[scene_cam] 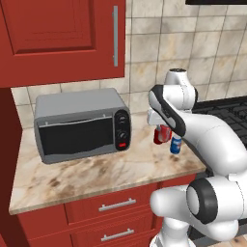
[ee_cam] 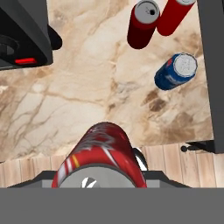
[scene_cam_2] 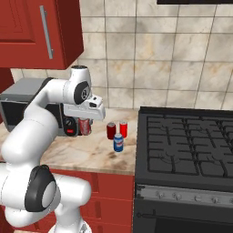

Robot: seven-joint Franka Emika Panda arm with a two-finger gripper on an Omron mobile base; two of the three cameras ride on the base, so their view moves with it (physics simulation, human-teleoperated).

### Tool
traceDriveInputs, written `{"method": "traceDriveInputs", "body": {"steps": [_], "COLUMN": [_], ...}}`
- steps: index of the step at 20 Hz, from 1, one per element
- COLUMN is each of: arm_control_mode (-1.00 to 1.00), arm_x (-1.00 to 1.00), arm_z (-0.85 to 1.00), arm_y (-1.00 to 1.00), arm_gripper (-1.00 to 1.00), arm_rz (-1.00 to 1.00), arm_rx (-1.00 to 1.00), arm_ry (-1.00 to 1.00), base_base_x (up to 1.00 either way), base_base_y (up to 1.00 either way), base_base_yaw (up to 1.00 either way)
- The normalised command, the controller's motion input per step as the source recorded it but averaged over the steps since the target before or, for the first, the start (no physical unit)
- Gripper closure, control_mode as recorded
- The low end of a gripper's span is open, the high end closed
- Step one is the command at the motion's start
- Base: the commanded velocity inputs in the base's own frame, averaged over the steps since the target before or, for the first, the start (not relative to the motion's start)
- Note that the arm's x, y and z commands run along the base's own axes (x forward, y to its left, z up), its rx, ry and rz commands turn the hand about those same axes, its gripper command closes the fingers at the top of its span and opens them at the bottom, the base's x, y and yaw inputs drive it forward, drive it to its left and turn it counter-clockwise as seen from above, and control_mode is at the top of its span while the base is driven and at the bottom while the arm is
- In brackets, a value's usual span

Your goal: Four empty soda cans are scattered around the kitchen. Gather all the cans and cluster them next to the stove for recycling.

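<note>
Claw [scene_cam_2: 85,126] is pinching a red can [scene_cam_2: 84,126], carried in the air above the table [scene_cam_2: 93,154], on the toaster-oven side of the stove [scene_cam_2: 186,145]. In the hand view the fingers show on both sides of the held can [ee_cam: 99,157], closed against it; grip looks to sit high on the can.

Beyond it, 3 cans already stand on the table just beside the stove's left edge: blue can [scene_cam_2: 118,143] nearest the front, dark red can [scene_cam_2: 111,131] and bright red can [scene_cam_2: 123,129] behind it, close together, can't tell if touching.

Risks, my read:
- Empty cans are light. If the held can or claw body clips the cluster on the way in, 1 tips and rolls, maybe off the table front or onto the stove grates.
- Free spot next to the cluster is wide, but dropping from height could topple the held can on landing.
- Toaster oven [scene_cam_2: 32,104] sits close behind the arm, so a wide swing could brush it.
</note>
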Motion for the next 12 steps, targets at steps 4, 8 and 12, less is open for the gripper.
{"method": "traceDriveInputs", "body": {"steps": [4, 8, 12], "arm_control_mode": [1.00, -1.00, -1.00], "arm_x": [0.00, 0.08, 0.18], "arm_z": [0.00, -0.08, -0.10], "arm_y": [0.00, -0.08, -0.09], "arm_gripper": [1.00, 1.00, 1.00], "arm_rz": [0.00, 0.00, 0.00], "arm_rx": [0.00, 0.00, 0.00], "arm_ry": [0.00, -0.05, -0.07], "base_base_x": [0.02, 0.00, 0.00], "base_base_y": [-0.03, 0.00, 0.00], "base_base_yaw": [0.00, 0.00, 0.00]}}
